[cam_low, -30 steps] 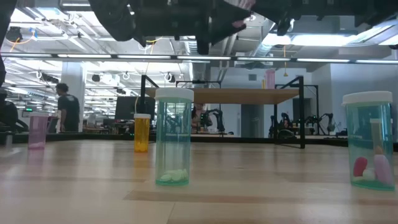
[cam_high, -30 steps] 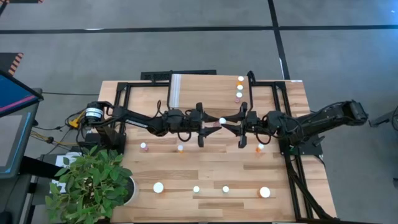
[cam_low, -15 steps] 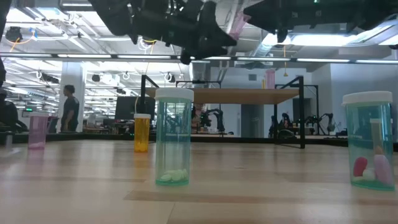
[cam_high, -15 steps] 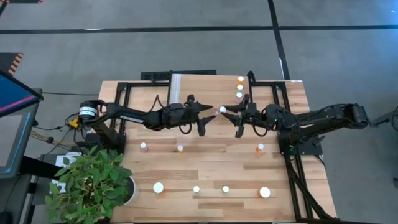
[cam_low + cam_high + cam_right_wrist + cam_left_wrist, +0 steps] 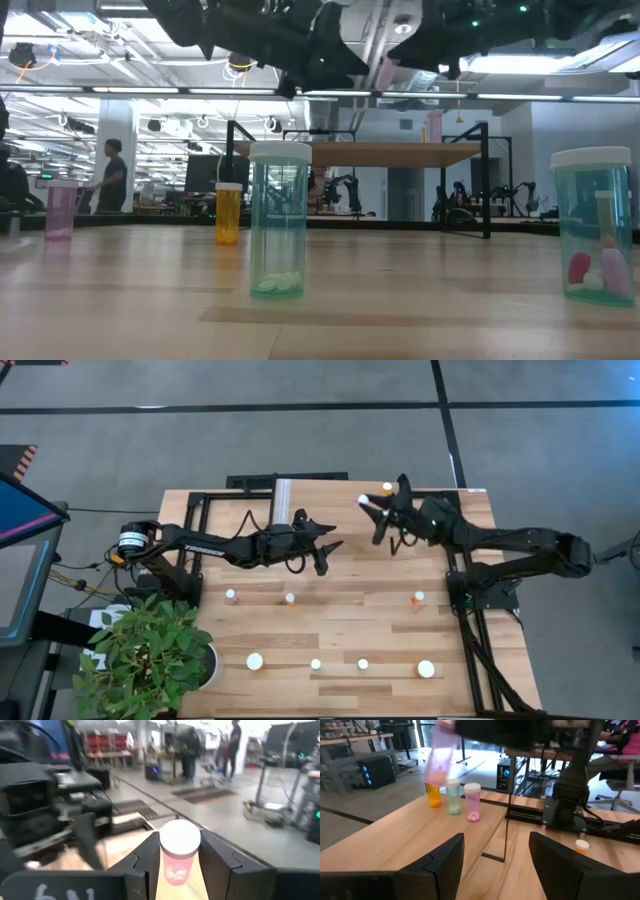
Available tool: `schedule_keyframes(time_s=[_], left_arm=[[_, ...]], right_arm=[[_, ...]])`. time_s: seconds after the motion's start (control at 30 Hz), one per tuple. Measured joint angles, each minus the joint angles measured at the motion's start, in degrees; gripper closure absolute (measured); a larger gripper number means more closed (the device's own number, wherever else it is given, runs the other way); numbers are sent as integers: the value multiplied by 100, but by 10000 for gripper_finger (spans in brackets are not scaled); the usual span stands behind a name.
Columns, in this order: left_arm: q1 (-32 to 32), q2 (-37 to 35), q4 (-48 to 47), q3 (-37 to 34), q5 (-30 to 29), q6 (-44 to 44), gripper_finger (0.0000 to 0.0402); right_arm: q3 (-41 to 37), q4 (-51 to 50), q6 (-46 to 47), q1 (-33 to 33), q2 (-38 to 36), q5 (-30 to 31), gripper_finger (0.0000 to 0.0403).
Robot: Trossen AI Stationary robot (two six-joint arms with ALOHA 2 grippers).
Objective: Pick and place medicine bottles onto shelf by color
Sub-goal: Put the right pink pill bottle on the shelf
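I am carrying the pink bottle [image 5: 179, 851], clamped between the right gripper [image 5: 372, 510] fingers since the mid-air handover, toward the shelf [image 5: 430, 491], just short of its pink row. The left gripper [image 5: 325, 545], fingers spread and empty, has backed away.

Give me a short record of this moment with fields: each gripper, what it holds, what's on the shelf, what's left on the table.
right gripper: shut on pink bottle, near the shelf
left gripper: open, empty, mid-table
on shelf: orange, green and pink bottles in a row
on table: seven bottles in two rows
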Motion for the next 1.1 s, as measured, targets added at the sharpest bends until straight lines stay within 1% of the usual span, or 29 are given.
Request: schedule_keyframes(time_s=[0.1, 0.17, 0.3, 0.5, 0.67, 0.93, 1.1], left_arm=[[-11, 0, -20, 0, 25, -2, 189], [-15, 0, -15, 0, 44, 0, 189], [-20, 0, -46, 0, 46, -5, 189], [-20, 0, -56, 0, 54, -9, 189], [-20, 0, -55, 2, 190, -13, 189], [-20, 2, -54, 2, 190, -33, 189], [-20, 4, -56, 4, 190, -33, 189]], right_arm=[[424, -672, -126, -228, 157, 0, 270], [630, -947, -125, -390, 297, -2, 270], [858, -1153, -125, -636, 639, -2, 269], [913, -1180, -125, -848, 1188, -4, 269], [913, -1157, -123, -909, 1545, -4, 267], [913, -1070, -15, -1007, 1722, -3, 265], [913, -1074, 41, -1007, 1715, -2, 252]])
